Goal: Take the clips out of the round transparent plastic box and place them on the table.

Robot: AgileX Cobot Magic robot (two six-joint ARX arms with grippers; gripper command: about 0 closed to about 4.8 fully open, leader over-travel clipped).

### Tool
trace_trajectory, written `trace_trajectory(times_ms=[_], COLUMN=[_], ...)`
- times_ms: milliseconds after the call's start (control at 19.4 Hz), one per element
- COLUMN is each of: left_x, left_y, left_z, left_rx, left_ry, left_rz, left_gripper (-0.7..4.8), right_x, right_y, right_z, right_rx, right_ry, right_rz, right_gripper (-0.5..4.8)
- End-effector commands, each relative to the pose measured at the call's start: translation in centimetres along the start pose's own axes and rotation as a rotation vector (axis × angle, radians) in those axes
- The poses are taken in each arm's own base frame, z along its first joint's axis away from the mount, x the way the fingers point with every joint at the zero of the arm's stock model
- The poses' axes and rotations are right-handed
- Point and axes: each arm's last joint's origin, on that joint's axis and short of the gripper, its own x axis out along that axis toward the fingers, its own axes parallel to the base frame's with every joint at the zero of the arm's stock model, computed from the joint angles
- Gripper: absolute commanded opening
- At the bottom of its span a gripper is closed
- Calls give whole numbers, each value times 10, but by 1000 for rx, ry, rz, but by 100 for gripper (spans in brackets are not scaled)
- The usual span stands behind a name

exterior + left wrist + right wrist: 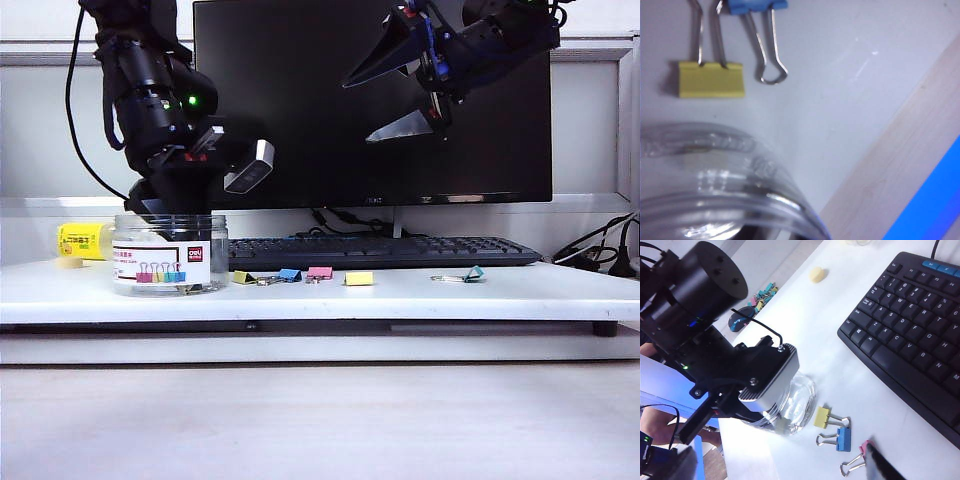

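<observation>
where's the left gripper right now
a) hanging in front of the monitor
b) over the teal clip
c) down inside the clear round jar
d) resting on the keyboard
c: the left gripper reaches down into the mouth of the round transparent plastic box, while the right gripper hangs open in front of the monitor.

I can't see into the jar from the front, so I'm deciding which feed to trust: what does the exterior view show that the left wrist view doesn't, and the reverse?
Exterior only: the left arm reaching down into the round transparent plastic box, the right tool open and raised before the monitor, the keyboard, and pink and teal clips.

Left wrist only: the blue strip beyond the table edge and wood-grain surface.

Both: the box's clear wall, a yellow clip and a blue clip beside it. The left tool itself shows in the exterior view.
</observation>
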Motion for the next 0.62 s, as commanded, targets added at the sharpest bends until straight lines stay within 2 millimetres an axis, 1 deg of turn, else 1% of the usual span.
trace_trajectory(times_ms=[52, 103, 206, 258, 310, 568, 619], left_x=[-2, -2, -2, -2, -2, -3, -3], left_y=[-1, -1, 0, 0, 0, 2, 4], left_z=[1, 1, 2, 2, 2, 1, 1], left_rx=[14, 14, 17, 16, 15, 3, -2], left_ry=[-15, -16, -21, -21, -20, -19, -5], left_rz=[0, 1, 8, 7, 11, 33, 66], left_gripper=[86, 80, 19, 4, -3, -3, -3], right_x=[-1, -1, -1, -1, -1, -1, -1], right_y=[3, 3, 3, 3, 3, 3, 3], right_z=[2, 2, 2, 2, 2, 2, 2], right_rx=[-18, -19, -19, -19, -19, -18, -18], right_ry=[-6, -6, -6, -6, -6, -6, -6], right_rz=[6, 6, 6, 6, 6, 6, 6], right_gripper=[429, 429, 429, 429, 429, 429, 429])
